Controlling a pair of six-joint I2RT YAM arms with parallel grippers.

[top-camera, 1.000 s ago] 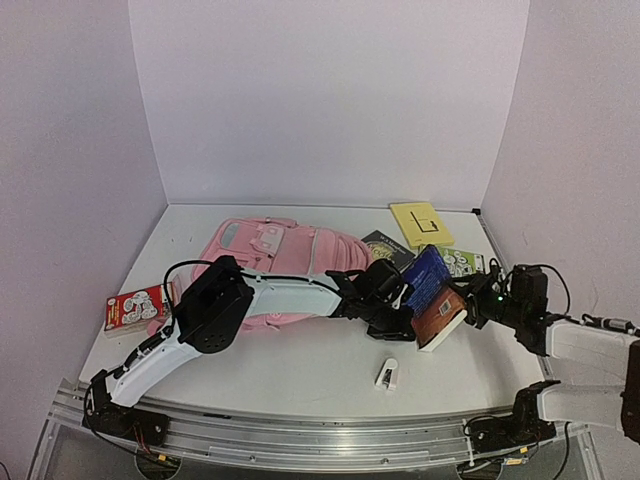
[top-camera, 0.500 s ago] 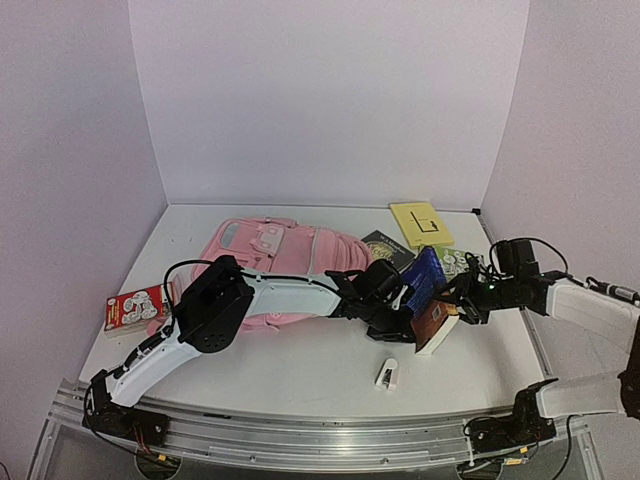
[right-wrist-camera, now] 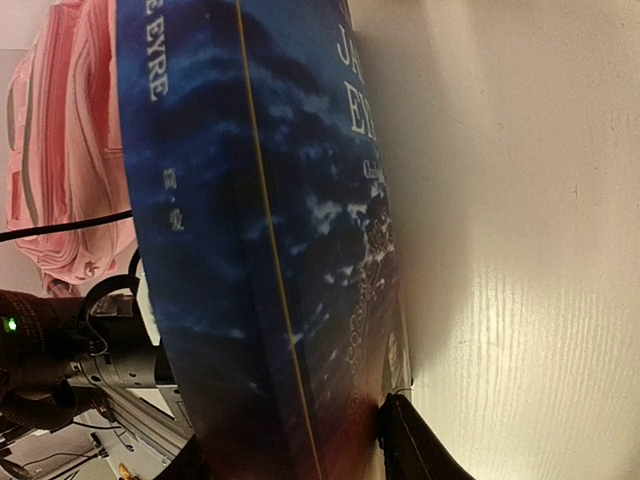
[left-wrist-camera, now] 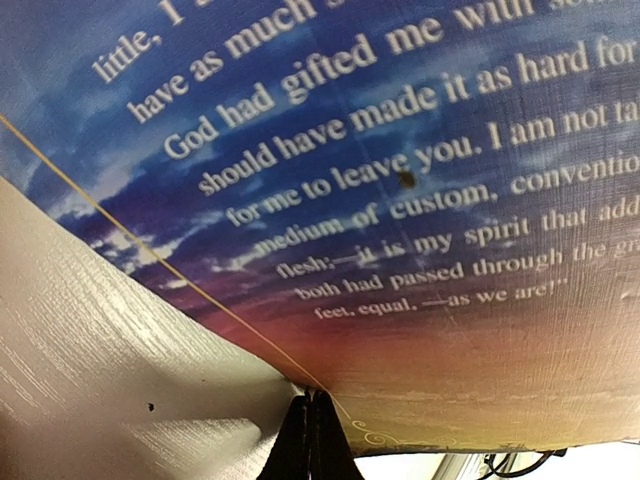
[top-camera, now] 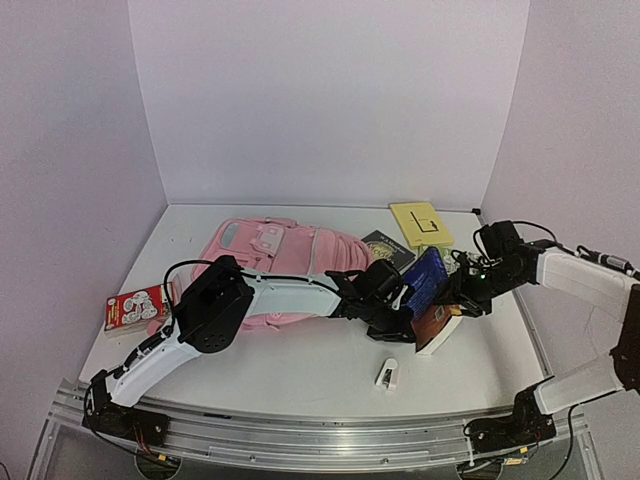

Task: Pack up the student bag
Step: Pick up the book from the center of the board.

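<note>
The student bag lies flat at the back left of the table; its pink fabric also shows in the right wrist view. A blue-and-orange book, titled Jane Eyre, stands tilted on its edge right of the bag. My right gripper is closing on the book's lower end, one finger on the front cover. My left gripper is shut, and its tips touch the bottom edge of the book's back cover.
A yellow book, a black book and a green item lie behind the held book. A small white object lies in front. A red-and-white box sits at the left edge.
My right arm has turned its gripper, still holding the book, which now stands a little more upright. The left arm has not moved.
</note>
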